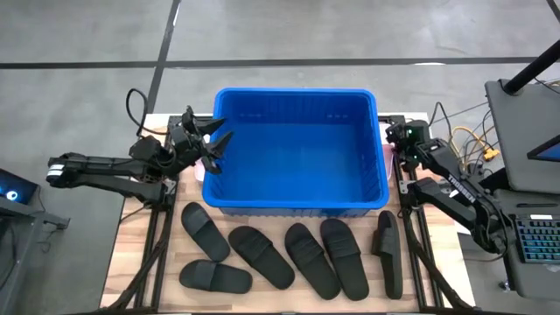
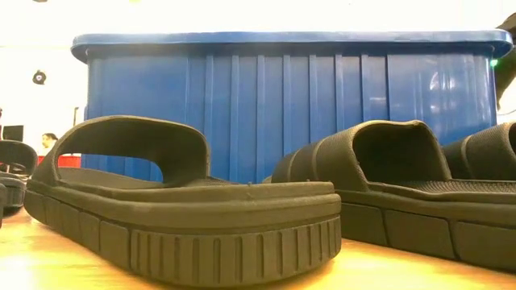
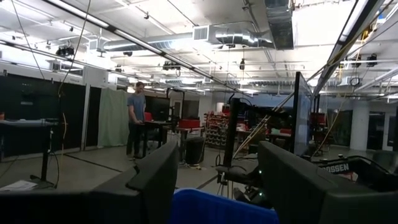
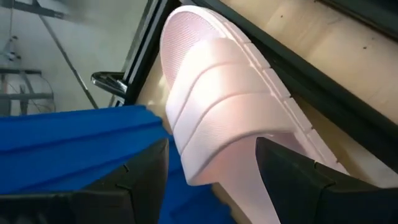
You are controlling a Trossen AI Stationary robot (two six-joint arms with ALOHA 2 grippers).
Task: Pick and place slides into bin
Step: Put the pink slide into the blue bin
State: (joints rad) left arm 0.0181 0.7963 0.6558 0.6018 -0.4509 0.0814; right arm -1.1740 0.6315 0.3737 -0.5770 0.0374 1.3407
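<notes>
The blue bin (image 1: 297,206) stands mid-table. Several black slides (image 1: 261,256) lie flat on their soles along the near edge, two of them close up in the low view (image 2: 185,209). A pale pink slide (image 4: 217,118) lies beside the bin's right wall. My right gripper (image 4: 214,180) hangs open over it, one finger on each side of its ribbed strap, and shows no touch. In the high view that gripper (image 1: 395,145) is beside the middle of the bin's right wall. My left gripper (image 1: 220,133) is open above the bin's left rim, tipped upward and holding nothing.
Another pink piece (image 1: 206,166) shows by the bin's left wall, under my left arm. Black frame rails (image 1: 404,201) run along the table's right side next to the pink slide. A person (image 3: 136,118) stands far back in the room.
</notes>
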